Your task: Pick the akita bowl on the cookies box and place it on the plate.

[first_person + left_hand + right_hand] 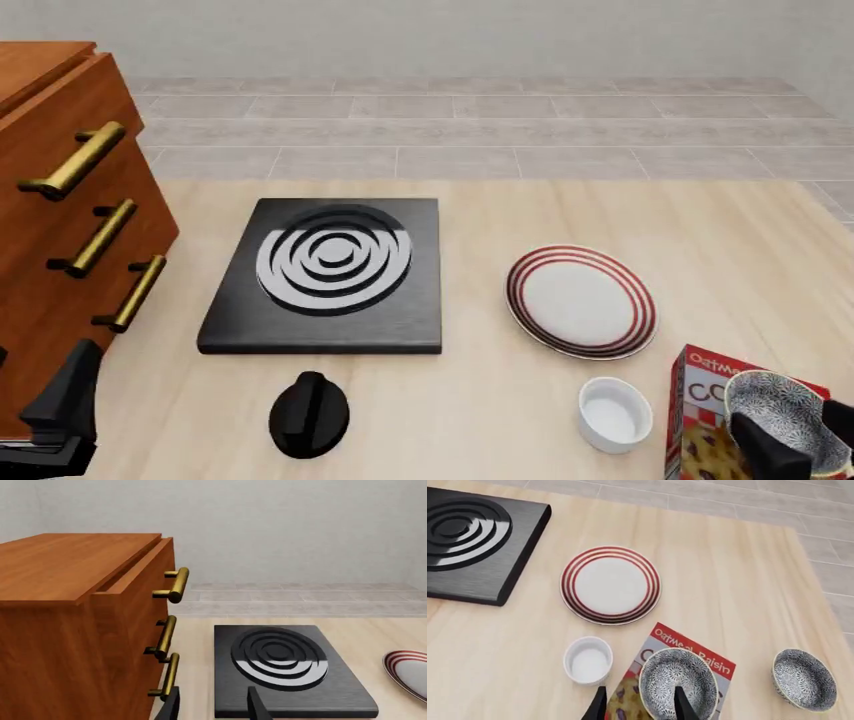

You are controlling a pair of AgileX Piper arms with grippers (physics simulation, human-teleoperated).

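Right now I am working the pick step: the right gripper (639, 707) is hovering just over the akita bowl (678, 682), which is sitting on the cookies box (704, 658). One finger (682, 703) is showing over the bowl's inside and the other is lying outside its near rim, so the jaws are standing narrowly apart, straddling that rim and holding nothing; I cannot tell whether either finger is touching the bowl. A second patterned bowl (804, 679) is resting on the table beside the box, well apart from my target. Next, I judge, I am needing to lower onto the rim, pinch it, lift clear of the box and carry past the small white bowl (588, 660) to the plate (610, 584). The left gripper (212, 706) is idling, jaws parted and holding nothing, near the stove (287, 670) and cabinet (80, 625).
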